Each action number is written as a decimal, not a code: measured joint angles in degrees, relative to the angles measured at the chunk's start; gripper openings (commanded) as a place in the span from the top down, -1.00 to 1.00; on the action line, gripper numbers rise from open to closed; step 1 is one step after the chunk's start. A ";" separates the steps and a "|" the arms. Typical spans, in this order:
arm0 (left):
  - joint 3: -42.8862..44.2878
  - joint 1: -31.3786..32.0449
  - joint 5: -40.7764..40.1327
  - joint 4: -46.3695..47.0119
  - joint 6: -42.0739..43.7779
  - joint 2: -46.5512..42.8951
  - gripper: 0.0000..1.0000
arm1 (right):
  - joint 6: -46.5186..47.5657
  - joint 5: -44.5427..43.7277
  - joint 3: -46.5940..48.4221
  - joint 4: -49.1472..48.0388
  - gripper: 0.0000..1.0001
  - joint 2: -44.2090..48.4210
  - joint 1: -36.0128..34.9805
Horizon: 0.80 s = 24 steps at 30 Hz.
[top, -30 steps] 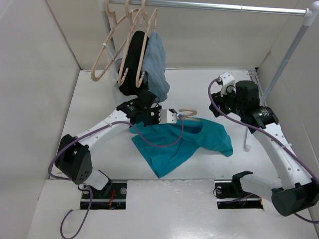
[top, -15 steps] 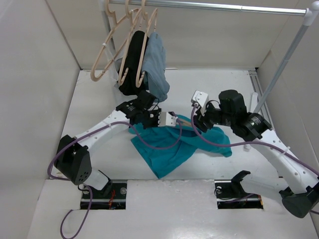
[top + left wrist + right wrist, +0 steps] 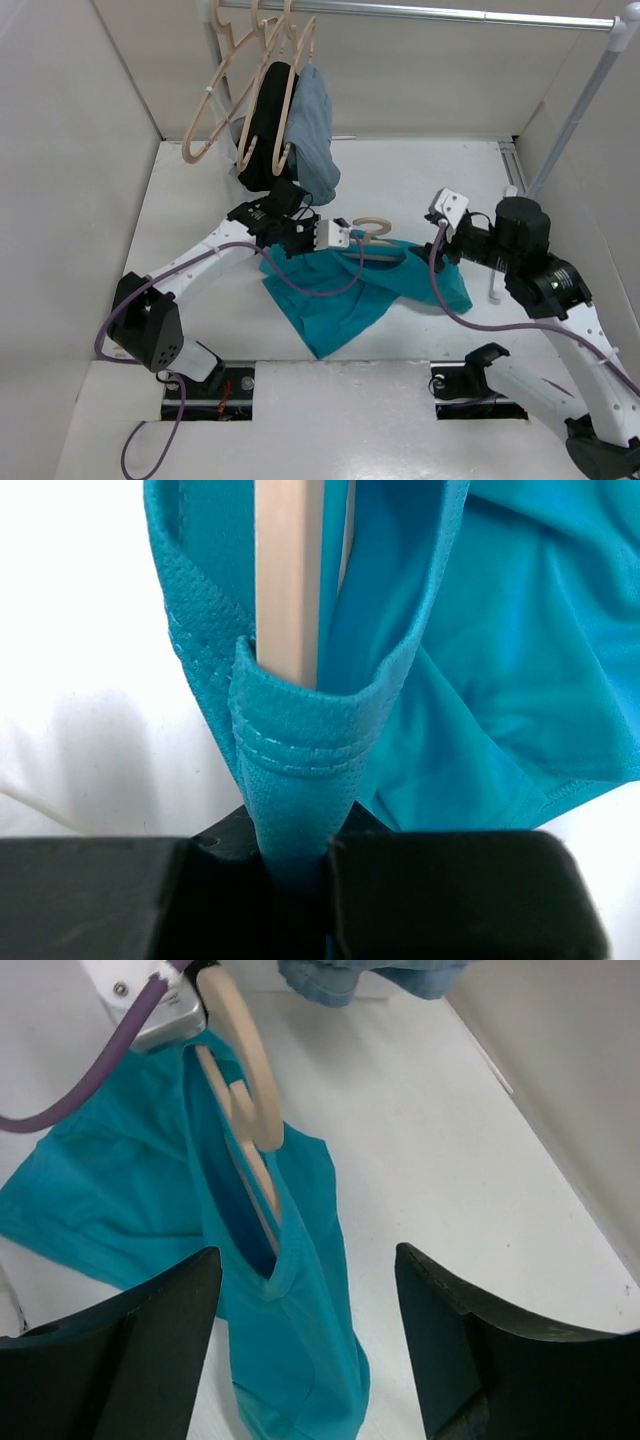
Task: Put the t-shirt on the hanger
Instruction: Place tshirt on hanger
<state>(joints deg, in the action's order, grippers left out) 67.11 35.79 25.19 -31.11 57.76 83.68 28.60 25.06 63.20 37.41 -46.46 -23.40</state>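
The teal t-shirt (image 3: 350, 290) lies bunched on the white table. The pale beige hanger (image 3: 372, 233) is partly inside it, its hook sticking out of the neck opening. My left gripper (image 3: 342, 238) is shut on the t-shirt's collar band (image 3: 295, 780), beside the hanger's stem (image 3: 288, 580). My right gripper (image 3: 440, 240) is open and empty, held above the shirt's right part. In the right wrist view its black fingers (image 3: 130, 1360) frame the shirt (image 3: 290, 1320), with the hanger hook (image 3: 250, 1070) showing above the neck opening.
A rail (image 3: 420, 12) runs across the back with several spare beige hangers (image 3: 215, 110), a black garment (image 3: 265, 125) and a grey-blue garment (image 3: 315, 125) hanging at the left. The rail's upright (image 3: 570, 110) stands at the right. White walls enclose the table.
My right arm swung in over the shirt's right part, then drew back to the right. The hanger hook shows again. My left gripper has kept its hold on the collar.
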 measured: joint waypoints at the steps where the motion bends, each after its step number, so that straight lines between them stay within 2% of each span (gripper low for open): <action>1: 0.00 -0.24 0.48 0.02 0.00 0.00 1.00 | 0.76 0.46 0.02 0.22 -0.53 -0.22 -0.39; 7: 1.01 -0.66 3.30 -0.04 0.07 0.00 1.00 | 5.88 1.11 0.15 3.48 -0.67 -10.51 -1.07; 11: 1.29 -0.66 4.68 -0.04 0.09 -0.13 1.00 | 8.57 -0.09 -0.90 4.68 -0.67 -16.90 -1.05; 12: 1.29 -0.66 4.81 -0.02 0.11 -0.20 1.00 | 9.01 -0.26 -1.29 4.61 -0.61 -17.49 -1.05; 14: 1.29 -0.66 5.05 0.00 0.11 -0.31 1.00 | 9.66 -0.15 -1.77 4.24 -0.15 -18.10 -0.68; 16: 1.29 -0.66 5.14 0.00 0.07 -0.39 1.00 | 9.70 0.81 -1.92 3.63 0.46 -18.32 -0.15; 17: 1.29 -0.66 5.20 0.02 -0.15 -0.39 1.00 | 9.60 1.84 -1.92 3.13 0.99 -18.47 0.46; 19: 1.29 -0.74 4.44 1.16 -1.11 -0.44 1.00 | 10.27 5.03 -1.90 3.34 1.00 -18.80 1.29; 20: 1.29 -1.11 4.22 1.84 -1.44 -0.46 0.85 | 10.08 6.23 -2.14 3.65 1.00 -18.82 1.38; 22: 1.29 -1.29 4.15 2.64 -3.02 -0.66 0.27 | 9.57 7.65 -2.19 3.30 1.00 -18.78 1.77; 23: 1.29 -1.22 4.22 3.48 -4.02 -0.81 -0.42 | 9.16 8.15 -2.21 3.30 1.00 -18.51 2.21; 24: 1.29 -1.11 4.33 4.20 -4.79 -1.01 -0.62 | 8.74 8.50 -2.29 3.26 1.00 -18.01 2.80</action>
<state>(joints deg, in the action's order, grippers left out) 68.40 34.68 29.52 -26.92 52.97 82.67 37.34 33.56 60.90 40.66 -64.47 -20.60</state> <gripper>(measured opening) 0.522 0.148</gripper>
